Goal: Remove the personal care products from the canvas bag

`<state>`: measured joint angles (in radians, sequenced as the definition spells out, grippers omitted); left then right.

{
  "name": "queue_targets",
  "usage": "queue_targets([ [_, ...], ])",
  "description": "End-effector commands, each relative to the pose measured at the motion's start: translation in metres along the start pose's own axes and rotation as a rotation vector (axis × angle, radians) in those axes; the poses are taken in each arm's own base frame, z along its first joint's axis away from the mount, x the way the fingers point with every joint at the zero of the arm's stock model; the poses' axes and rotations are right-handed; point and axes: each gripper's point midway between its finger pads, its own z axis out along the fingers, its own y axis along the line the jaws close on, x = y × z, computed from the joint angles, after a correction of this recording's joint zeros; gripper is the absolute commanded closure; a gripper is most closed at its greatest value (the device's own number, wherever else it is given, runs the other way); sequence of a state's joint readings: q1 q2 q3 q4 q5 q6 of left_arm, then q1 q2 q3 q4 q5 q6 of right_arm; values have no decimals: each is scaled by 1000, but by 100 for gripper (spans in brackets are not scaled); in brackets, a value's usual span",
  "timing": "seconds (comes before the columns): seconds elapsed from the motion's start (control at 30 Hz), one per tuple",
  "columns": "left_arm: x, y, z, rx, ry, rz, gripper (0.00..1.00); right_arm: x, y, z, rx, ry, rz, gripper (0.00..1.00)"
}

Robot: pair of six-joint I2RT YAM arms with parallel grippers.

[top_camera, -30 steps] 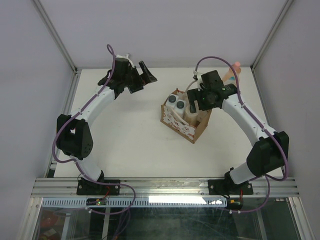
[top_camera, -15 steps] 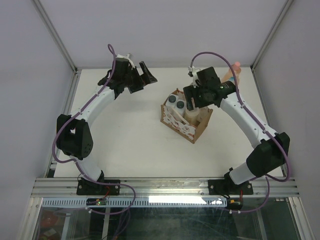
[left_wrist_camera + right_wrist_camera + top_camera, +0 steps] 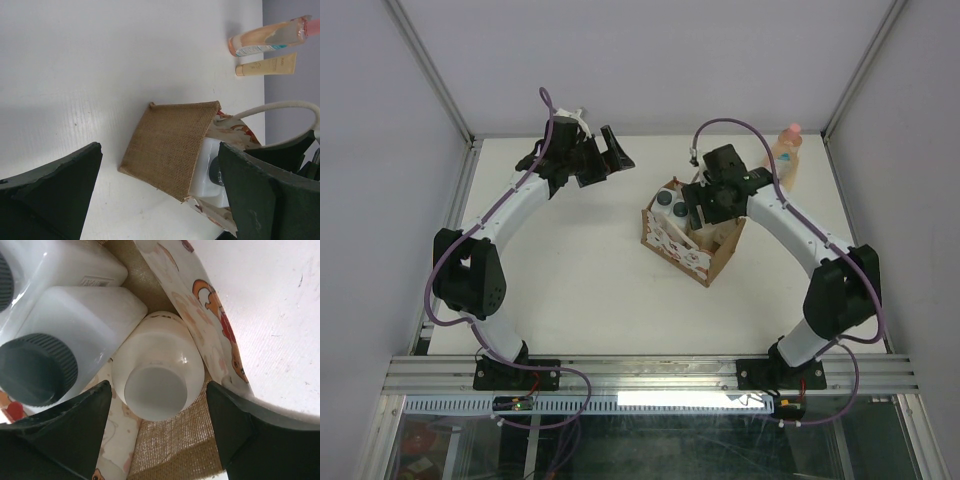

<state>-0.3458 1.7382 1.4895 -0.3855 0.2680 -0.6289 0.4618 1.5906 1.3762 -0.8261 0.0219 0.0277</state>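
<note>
Right gripper (image 3: 157, 390) hangs over the bag (image 3: 692, 248), jaws spread wide and holding nothing. The cream bottle (image 3: 156, 375) stands straight below it, between the two fingers, lid up. On the left-finger side sits a dark-capped white bottle (image 3: 40, 367), pressed against the cream one; on the right-finger side is the bag's patterned wall, close in. My read: the grasp is lined up but the gaps are tight. It should come down plumb, slip one finger between the two bottles and the other inside the wall, close below the lid, then lift straight so the bag stays put. Left gripper (image 3: 607, 157) is open and empty, well apart from the bag. The peach bottle (image 3: 786, 150) already stands outside, beyond the right gripper.
</note>
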Motion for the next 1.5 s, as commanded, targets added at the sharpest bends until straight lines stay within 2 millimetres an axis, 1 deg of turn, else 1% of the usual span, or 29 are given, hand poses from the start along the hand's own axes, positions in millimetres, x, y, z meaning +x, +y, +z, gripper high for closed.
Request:
queue_targets([
  [0.0,-17,-22,-16,62,-41,67,1,-16,-2,10,17,-53,-12,23],
  [0.13,-15,-22,-16,66,-33,69,1,-13,-6,22,35,-37,-27,24],
  [0.37,-11,-20,-20,59,-29,74,1,-15,-4,36,30,-28,-27,24],
  [0.47,-11,-20,-21,56,-28,81,1,-11,-4,42,30,-16,-26,24],
  [0.6,-13,-19,-22,55,-29,82,1,-7,-6,46,38,1,-30,24],
  [0.7,-14,-20,-22,58,-31,85,1,-5,-6,45,36,5,-36,28],
  [0.87,-13,-20,-21,63,-24,81,1,-8,-5,35,34,-13,-33,37],
  [0.97,-13,-21,-21,67,-20,78,1,-16,-5,25,34,-39,-26,45],
  [1.23,-8,-22,-21,75,-5,63,1,-44,-1,-13,19,-134,21,73],
  [1.33,-6,-21,-24,74,-6,57,1,-52,3,-29,-2,-167,54,76],
  [1.47,-4,-22,-30,79,-12,51,1,-58,8,-45,-28,-198,96,81],
])
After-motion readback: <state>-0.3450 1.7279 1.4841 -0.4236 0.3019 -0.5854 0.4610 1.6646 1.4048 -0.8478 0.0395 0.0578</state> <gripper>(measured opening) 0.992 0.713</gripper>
